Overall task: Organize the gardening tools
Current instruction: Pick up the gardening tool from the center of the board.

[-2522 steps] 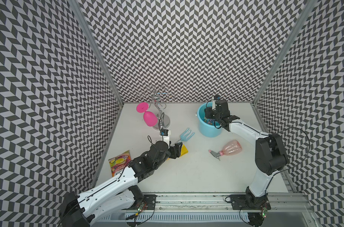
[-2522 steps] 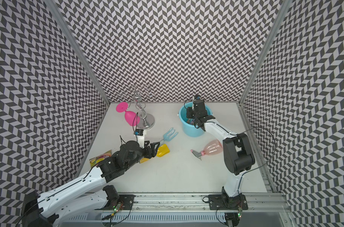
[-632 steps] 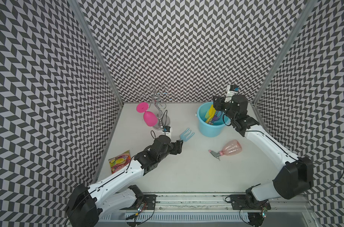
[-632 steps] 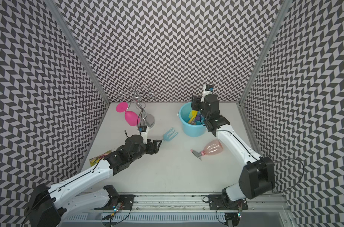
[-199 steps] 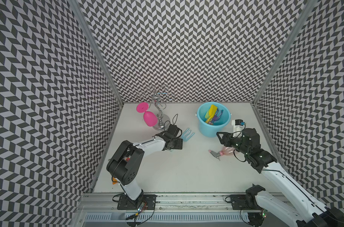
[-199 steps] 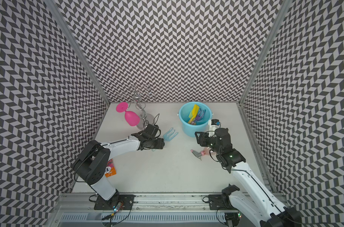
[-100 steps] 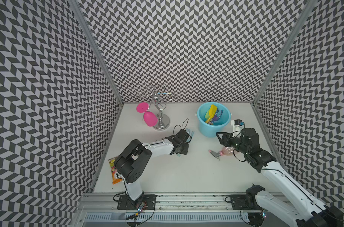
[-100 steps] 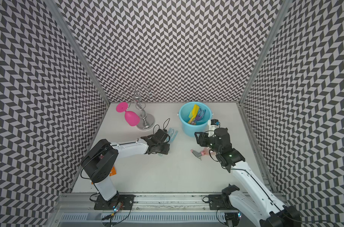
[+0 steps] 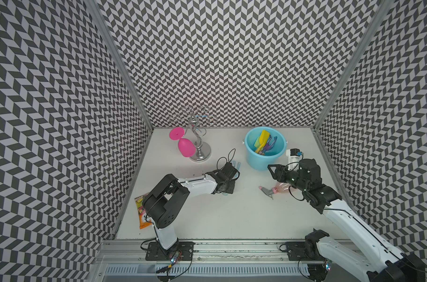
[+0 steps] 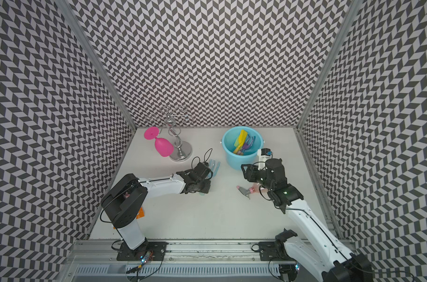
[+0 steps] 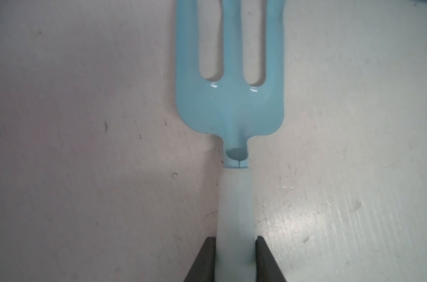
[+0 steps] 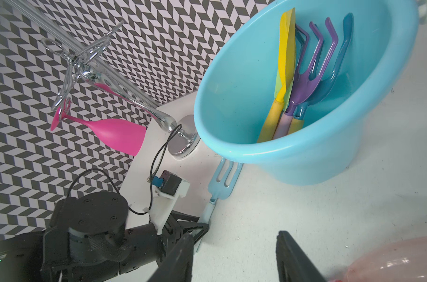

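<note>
Fork handle (image 11: 234, 207) is pinched by left pincer (image 11: 235, 241); best lifted level so the bucket (image 9: 259, 162) rim, up-right of it, gets cleared.

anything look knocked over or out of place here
The pink spray bottle lies on its side on the table near the blue bucket. The pale blue fork is also outside the bucket, on the table, with the left gripper shut on its handle. Nothing looks spilled or broken.

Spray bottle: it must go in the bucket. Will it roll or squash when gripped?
The bottle lies on its side with a rounded body, so a nudge may roll it. It looks thin, translucent and empty: probably light, and likely to dent under tight jaws.
</note>
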You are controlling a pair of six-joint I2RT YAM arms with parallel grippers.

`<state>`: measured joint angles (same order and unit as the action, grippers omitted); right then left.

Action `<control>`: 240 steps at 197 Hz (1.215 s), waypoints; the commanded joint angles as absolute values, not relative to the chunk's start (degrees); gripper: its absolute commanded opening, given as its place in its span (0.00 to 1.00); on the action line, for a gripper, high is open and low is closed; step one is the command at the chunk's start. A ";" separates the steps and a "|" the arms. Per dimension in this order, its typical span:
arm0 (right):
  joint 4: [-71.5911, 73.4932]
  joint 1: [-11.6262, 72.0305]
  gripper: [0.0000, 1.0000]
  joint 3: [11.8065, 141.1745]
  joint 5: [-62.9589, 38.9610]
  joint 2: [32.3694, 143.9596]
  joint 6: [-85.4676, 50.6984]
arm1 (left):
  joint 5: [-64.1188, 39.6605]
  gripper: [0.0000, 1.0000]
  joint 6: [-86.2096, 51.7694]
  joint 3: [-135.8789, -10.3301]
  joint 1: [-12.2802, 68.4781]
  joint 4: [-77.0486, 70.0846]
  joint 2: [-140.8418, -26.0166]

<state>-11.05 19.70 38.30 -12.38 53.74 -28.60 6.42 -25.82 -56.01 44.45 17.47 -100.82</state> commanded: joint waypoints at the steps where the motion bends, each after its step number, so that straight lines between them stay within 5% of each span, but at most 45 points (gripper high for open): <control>1: -8.09 19.84 0.56 39.18 -12.88 54.11 -29.26 | 7.11 0.23 -26.19 -54.60 45.22 17.76 -98.07; 97: -6.00 19.91 0.56 39.68 -16.02 55.68 -30.30 | 7.95 0.08 -25.07 -52.52 45.69 15.68 -85.72; 240: 11.36 28.58 0.60 49.18 -36.06 67.55 -33.79 | 7.31 0.08 -19.70 -51.82 51.14 5.08 -66.75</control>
